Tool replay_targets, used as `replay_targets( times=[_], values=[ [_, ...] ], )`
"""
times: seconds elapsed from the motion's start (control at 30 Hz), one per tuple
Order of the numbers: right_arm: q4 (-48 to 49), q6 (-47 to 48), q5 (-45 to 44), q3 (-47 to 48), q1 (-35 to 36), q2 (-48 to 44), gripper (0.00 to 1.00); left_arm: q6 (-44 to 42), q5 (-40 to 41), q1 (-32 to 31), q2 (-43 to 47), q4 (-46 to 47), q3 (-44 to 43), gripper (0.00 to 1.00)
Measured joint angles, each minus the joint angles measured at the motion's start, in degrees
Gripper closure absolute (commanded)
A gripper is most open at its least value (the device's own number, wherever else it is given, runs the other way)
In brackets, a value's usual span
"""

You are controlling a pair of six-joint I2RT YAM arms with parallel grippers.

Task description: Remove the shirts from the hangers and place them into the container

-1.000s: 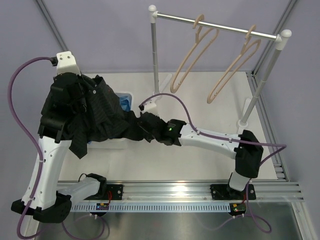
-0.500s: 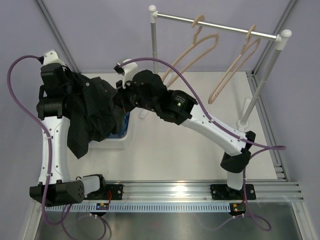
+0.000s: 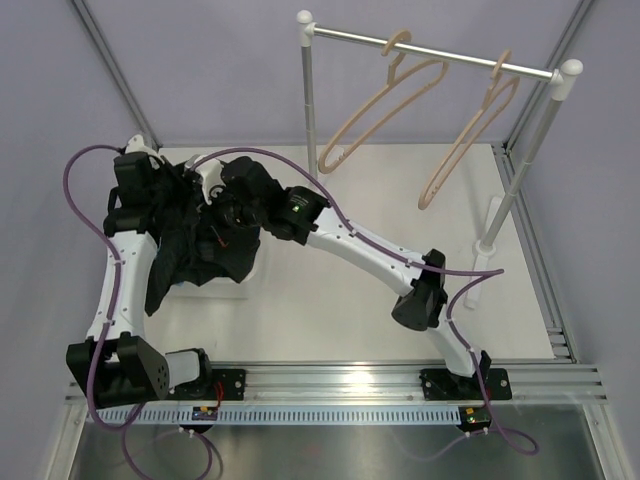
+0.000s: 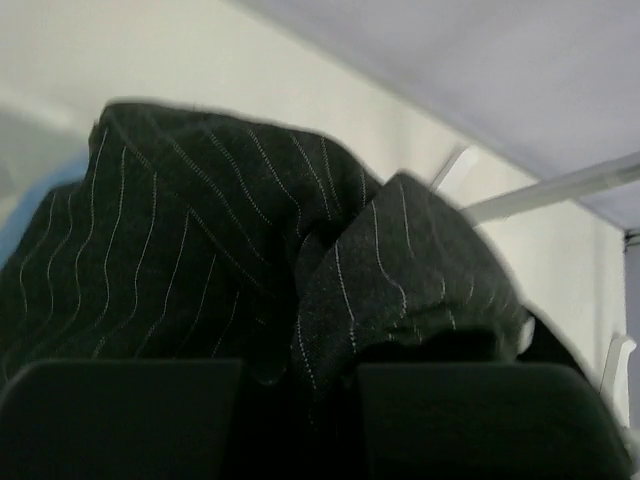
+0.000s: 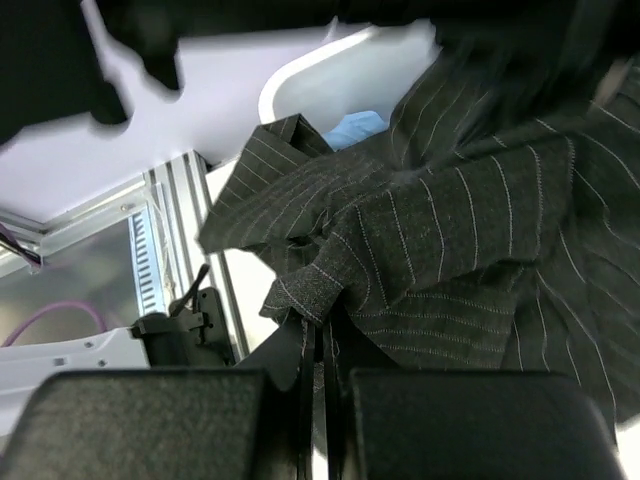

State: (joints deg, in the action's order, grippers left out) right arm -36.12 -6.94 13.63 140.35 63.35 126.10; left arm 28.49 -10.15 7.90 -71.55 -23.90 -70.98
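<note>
The black pinstriped shirt (image 3: 195, 250) hangs bunched over the white container (image 3: 236, 291) at the left, one tail drooping over its near-left side. My left gripper (image 3: 183, 188) is shut on a fold of it (image 4: 200, 250), the cloth running down between the fingers (image 4: 120, 420). My right gripper (image 3: 226, 206) is shut on a corner of the same shirt (image 5: 450, 230), pinched at the fingertips (image 5: 325, 350). A patch of the light blue shirt (image 5: 355, 128) shows inside the container's rim (image 5: 300, 75). Two bare hangers (image 3: 375, 110) (image 3: 470, 140) hang on the rail.
The rail (image 3: 440, 55) on white posts stands at the back right, with its feet (image 3: 492, 240) on the white table. Purple cables loop off both arms. A metal track (image 3: 350, 385) runs along the near edge.
My right arm swung from mid-table up and left over the container, carrying its end of the black shirt. My left arm dropped and shifted right, so the shirt now bunches over the container.
</note>
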Motion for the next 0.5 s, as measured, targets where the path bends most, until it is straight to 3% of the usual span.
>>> replay_targets(
  times=[0.13, 0.3, 0.5],
  values=[
    [3.7, -0.8, 3.8, -0.9, -2.3, 3.5, 1.00, 1.6, 1.6, 0.4, 2.7, -3.5, 6.5, 0.98],
    [6.1, -2.8, 8.7, -0.9, -6.0, 8.9, 1.00, 1.3, 4.5, 1.4, 6.6, -8.2, 7.1, 0.98],
    [6.0, -3.7, 12.7, 1.1, -8.6, 15.4, 1.00, 0.5, 6.9, 1.6, 11.2, -11.5, 9.4, 0.90]
  ],
)
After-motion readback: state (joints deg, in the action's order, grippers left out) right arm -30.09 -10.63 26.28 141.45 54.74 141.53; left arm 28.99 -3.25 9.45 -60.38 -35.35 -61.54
